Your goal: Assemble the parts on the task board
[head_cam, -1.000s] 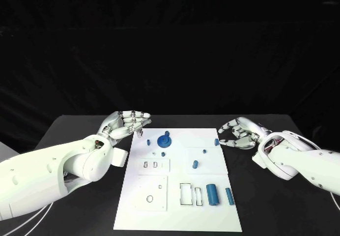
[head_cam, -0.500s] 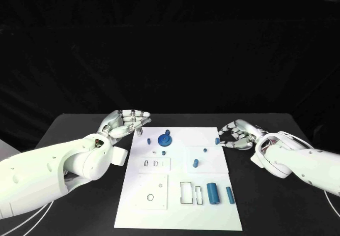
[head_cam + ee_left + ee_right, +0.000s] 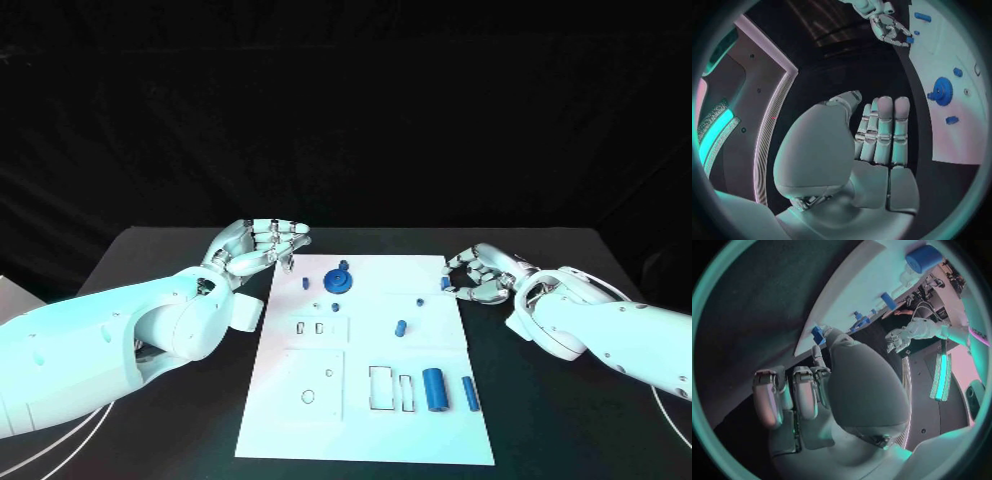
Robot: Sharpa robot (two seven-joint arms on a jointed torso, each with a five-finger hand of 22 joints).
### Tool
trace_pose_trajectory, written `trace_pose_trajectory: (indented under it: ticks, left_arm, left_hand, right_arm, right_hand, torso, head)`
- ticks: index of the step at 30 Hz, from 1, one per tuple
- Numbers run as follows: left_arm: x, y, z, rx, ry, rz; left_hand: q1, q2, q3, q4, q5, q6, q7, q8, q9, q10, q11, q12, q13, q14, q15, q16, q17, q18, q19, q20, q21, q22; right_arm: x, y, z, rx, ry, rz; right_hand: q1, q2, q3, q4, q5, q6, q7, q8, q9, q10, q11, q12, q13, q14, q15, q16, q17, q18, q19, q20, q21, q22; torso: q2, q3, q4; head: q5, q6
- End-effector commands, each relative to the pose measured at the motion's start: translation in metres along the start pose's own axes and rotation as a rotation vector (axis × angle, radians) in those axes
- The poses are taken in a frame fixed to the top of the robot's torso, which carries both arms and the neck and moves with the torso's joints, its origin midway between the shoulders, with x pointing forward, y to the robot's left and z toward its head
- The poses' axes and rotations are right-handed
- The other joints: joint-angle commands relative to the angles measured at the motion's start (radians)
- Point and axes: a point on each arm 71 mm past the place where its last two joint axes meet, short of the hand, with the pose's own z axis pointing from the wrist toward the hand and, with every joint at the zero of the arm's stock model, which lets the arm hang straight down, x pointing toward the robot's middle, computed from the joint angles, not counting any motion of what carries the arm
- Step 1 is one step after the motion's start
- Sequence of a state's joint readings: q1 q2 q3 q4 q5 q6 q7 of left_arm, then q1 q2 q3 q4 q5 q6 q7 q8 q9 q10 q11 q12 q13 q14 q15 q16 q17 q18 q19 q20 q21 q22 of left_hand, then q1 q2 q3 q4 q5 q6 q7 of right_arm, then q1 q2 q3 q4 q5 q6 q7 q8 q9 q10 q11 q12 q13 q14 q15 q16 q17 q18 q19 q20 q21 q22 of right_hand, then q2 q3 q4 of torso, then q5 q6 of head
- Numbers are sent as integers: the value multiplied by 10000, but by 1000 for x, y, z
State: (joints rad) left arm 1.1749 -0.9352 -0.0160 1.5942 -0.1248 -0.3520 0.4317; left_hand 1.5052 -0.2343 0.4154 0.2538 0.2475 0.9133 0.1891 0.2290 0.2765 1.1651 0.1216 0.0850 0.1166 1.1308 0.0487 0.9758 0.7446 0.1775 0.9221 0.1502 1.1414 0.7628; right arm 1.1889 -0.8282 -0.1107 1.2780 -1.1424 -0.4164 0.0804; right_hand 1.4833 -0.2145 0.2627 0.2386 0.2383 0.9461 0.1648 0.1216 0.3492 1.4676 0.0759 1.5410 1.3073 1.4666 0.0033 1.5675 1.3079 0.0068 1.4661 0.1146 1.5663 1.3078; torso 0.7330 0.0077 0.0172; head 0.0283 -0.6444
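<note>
Fingers of right hand point(image 3: 476, 275) now touching small blue part point(image 3: 446, 284) | left hand point(image 3: 264, 246) unmoved

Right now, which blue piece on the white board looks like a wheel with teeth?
The blue gear at the far end of the task board, near the left hand. It is round and toothed; the others are pegs or cylinders.

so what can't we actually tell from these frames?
- Right hand: head view, fingers curl at the task board edge by a small blue part; contact too small to tell.
- Right wrist view: its thumb covers the fingertips.
- Left hand: how high its fingers hover near the board corner, unclear.
- Board outlines: too small to read.
</note>
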Motion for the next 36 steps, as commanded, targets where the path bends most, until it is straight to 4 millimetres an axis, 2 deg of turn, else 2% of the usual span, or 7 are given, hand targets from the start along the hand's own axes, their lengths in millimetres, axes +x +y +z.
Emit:
trace_pose_trajectory:
  ticks: [1,10,12,13,31,33,36]
  left_arm:
    - [2,-1,1,83,171,-101]
    - [3,-1,1,76,177,-104]
    - [3,-1,1,74,174,-102]
    - [3,-1,1,74,173,-102]
    - [2,-1,0,57,155,-93]
    - [2,-1,0,55,149,-90]
    - [2,-1,1,43,130,-80]
  left_hand:
    - [-15,46,62,-12,-43,-58,3,37,16,-89,9,2,15,-81,17,38,-15,-99,8,12,36,11]
    - [-21,41,80,-26,-43,-64,1,46,31,-94,8,12,23,-94,17,48,-34,-97,-12,17,51,16]
    - [-21,41,80,-26,-43,-64,1,46,31,-94,8,12,23,-94,17,48,-34,-97,-12,17,51,16]
    - [-21,41,80,-26,-43,-64,1,46,31,-94,8,12,23,-94,17,48,-34,-97,-12,17,51,16]
    - [-34,46,93,-28,-43,-72,4,50,41,-103,11,16,27,-99,19,58,-46,-95,-28,20,59,16]
    - [-34,46,93,-28,-43,-72,4,50,41,-103,11,16,27,-99,19,58,-46,-95,-28,20,59,16]
    - [-37,46,96,-28,-44,-73,5,51,43,-105,12,17,27,-100,20,60,-49,-94,-34,21,60,14]
  right_arm:
    - [2,0,1,9,183,-124]
    - [4,1,3,34,178,-128]
    - [4,2,3,32,197,-125]
    - [5,2,4,32,205,-124]
    - [6,3,6,193,150,-212]
    - [6,4,6,228,-9,-239]
    - [5,6,6,246,-289,-350]
  right_hand:
    - [52,64,88,-4,14,25,3,11,-9,817,53,47,2425,1042,53,33,2629,-68,1047,-19,45,2629]
    - [108,274,553,-50,-151,267,-39,102,-27,880,18,121,2486,1042,19,33,2629,-68,1047,-39,45,2629]
    - [80,273,808,-92,-527,339,-63,118,-54,891,-2,132,2496,1042,-6,33,2629,-68,1047,-62,45,2629]
    - [69,280,885,-104,-580,369,-69,129,-59,906,-9,150,2510,1042,-11,33,2629,-68,1047,-68,45,2629]
    - [-23,274,1104,-137,-647,532,-131,208,-55,954,-57,206,2558,1042,-49,33,2629,-68,1047,-97,45,2629]
    - [-42,290,1167,-151,-640,587,-156,241,-48,963,-79,216,2566,1042,-62,33,2629,-68,1047,-108,45,2629]
    - [-29,450,1483,-249,-530,664,-204,299,-43,967,-132,221,2570,1042,-102,33,2629,-68,1047,-147,45,2629]
  torso:
    - [-5,-7,6]
    - [-14,-6,-4]
    - [-15,-7,-6]
    - [-14,-9,-6]
    - [-11,-3,-4]
    - [-11,-2,-4]
    - [-16,-3,-11]
  head:
    - [21,-40]
    - [15,-38]
    - [17,-38]
    - [18,-36]
    - [14,-65]
    - [20,-62]
    - [27,-64]
